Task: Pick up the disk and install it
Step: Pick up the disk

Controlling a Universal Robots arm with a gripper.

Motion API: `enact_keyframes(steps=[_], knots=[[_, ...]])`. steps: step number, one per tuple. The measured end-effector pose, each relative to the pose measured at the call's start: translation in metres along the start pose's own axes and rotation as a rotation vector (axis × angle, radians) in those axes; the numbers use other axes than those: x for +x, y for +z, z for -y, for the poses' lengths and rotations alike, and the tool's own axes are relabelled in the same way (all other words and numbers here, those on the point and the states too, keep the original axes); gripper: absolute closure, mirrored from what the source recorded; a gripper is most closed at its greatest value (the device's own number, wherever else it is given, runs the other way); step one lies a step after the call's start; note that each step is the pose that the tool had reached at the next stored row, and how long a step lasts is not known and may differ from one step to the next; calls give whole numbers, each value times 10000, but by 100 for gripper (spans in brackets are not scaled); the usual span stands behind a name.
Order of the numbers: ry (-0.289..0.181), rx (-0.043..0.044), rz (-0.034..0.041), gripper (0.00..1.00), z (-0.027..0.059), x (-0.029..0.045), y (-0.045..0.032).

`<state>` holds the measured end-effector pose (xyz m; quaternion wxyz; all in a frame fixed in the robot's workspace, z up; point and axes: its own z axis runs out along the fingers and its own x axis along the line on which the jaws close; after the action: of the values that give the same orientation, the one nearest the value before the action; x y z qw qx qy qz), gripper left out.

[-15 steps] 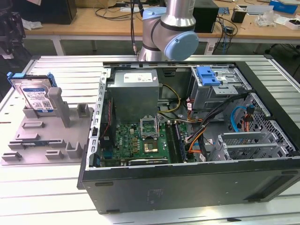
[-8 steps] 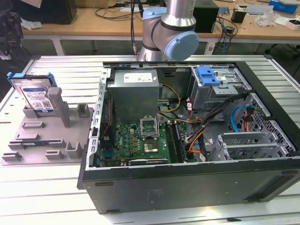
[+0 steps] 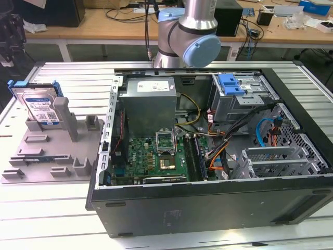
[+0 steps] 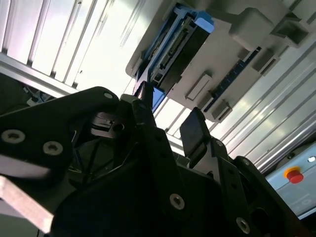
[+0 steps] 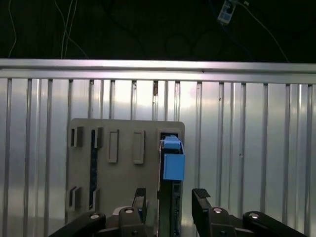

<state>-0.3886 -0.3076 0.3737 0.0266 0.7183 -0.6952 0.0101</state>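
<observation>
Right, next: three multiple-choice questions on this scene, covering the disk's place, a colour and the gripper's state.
1. Where is the disk? A) already installed B) standing in the grey holder C) on the floor
2. What colour is its carrier frame? A) red B) blue C) yellow
3. How is the gripper? A) open B) shut on the disk C) shut on nothing
Answers: B, it stands on edge in the grey holder; B, blue plastic shows at its end; A, the fingers sit apart with nothing between them.
</observation>
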Motion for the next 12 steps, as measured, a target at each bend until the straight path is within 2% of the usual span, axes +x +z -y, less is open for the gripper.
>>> enact_keyframes(steps=[1, 3, 5, 7, 12], knots=[[-52, 3, 25, 51, -6, -1, 7], [-131, 12, 162, 51, -20, -2, 17], [-152, 15, 244, 51, -35, -2, 22], [-155, 19, 278, 51, -57, -3, 29], [-137, 17, 283, 51, -70, 2, 58]])
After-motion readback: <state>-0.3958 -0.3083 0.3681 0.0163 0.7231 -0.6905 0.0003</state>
